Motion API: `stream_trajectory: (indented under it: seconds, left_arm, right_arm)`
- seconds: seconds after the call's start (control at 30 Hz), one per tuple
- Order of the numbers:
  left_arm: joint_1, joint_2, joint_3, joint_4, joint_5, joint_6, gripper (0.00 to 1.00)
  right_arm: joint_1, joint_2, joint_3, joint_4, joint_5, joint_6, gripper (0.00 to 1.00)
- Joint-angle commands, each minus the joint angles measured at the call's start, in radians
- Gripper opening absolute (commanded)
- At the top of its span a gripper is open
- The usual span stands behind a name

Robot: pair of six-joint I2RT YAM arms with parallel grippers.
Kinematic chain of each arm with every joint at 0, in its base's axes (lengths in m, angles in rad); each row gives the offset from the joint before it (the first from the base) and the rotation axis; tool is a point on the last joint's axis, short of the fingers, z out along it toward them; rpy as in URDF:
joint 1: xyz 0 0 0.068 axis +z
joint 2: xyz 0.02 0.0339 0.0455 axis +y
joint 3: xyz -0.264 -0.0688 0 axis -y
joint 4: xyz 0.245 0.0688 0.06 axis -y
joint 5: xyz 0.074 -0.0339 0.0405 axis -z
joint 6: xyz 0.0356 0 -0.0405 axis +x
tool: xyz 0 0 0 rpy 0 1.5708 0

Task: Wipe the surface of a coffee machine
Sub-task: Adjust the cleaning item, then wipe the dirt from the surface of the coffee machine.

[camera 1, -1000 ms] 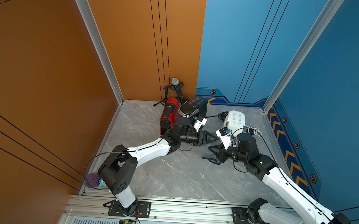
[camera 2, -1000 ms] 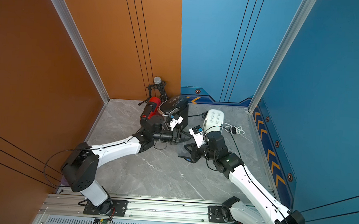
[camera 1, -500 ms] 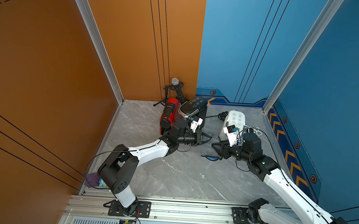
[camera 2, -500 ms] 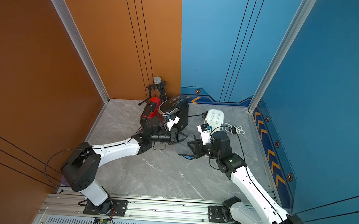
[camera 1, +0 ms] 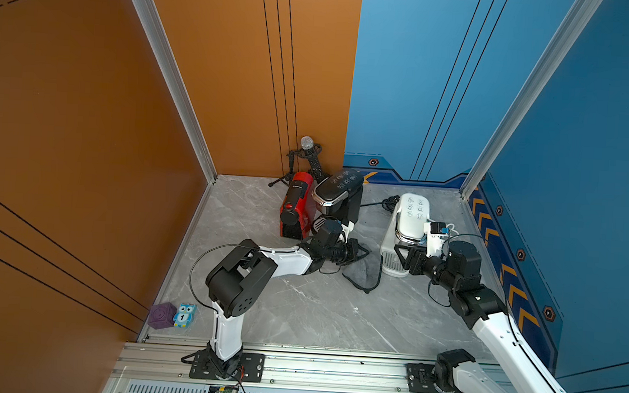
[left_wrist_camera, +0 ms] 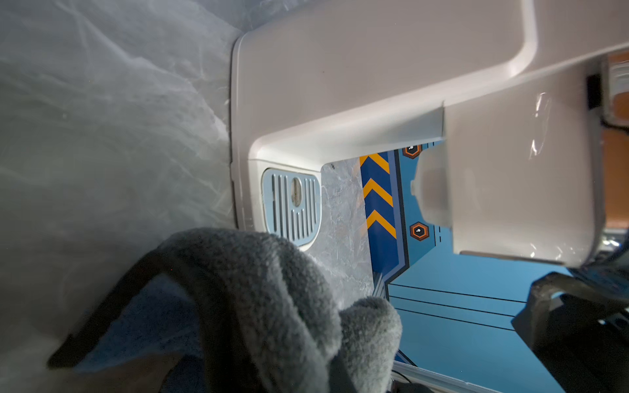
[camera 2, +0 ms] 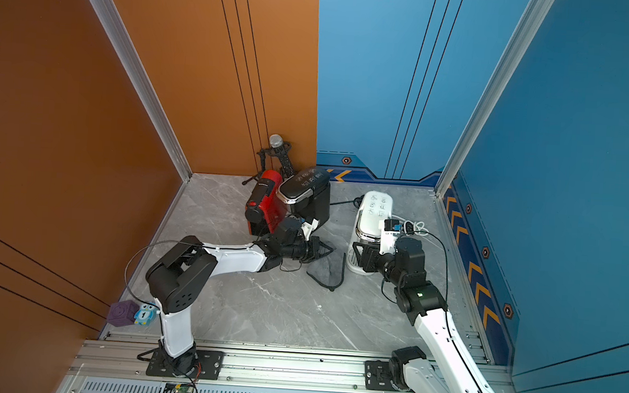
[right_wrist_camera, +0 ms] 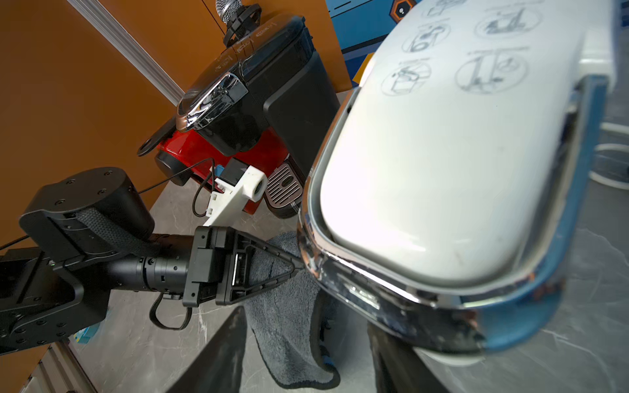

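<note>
We're in a lab robot cell: orange panels [camera 1: 220, 68], blue panels [camera 1: 425, 80], aluminium mounting rail [camera 1: 332, 374], marble-look tabletop [camera 1: 317, 317].

I'm seeing the grey cloth [right_wrist_camera: 289, 323] showing a soft, fuzzy, matt pile at the lower middle of the right wrist view. The white coffee machine [right_wrist_camera: 442, 170] is showing smooth, glossy plastic, and its chrome band [right_wrist_camera: 367, 279] is gleaming like polished metal. The black coffee machine [right_wrist_camera: 296, 112] is looking like glossy plastic. The tabletop [camera 1: 317, 317] is looking like smooth grey marble.
</note>
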Motion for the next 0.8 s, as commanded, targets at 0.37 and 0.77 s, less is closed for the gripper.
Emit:
stream_trajectory:
  seconds: [0.37,0.77]
  left_arm:
    - [-0.046,0.183,0.274,0.016,-0.285,0.006,0.00]
    - [-0.105,0.223,0.420,0.017,-0.277,-0.013,0.00]
  right_arm:
    - [-0.018,-0.094,-0.033,0.052,0.030,0.012,0.58]
    - [-0.024,-0.118,-0.045,0.052,0.037,0.009,0.58]
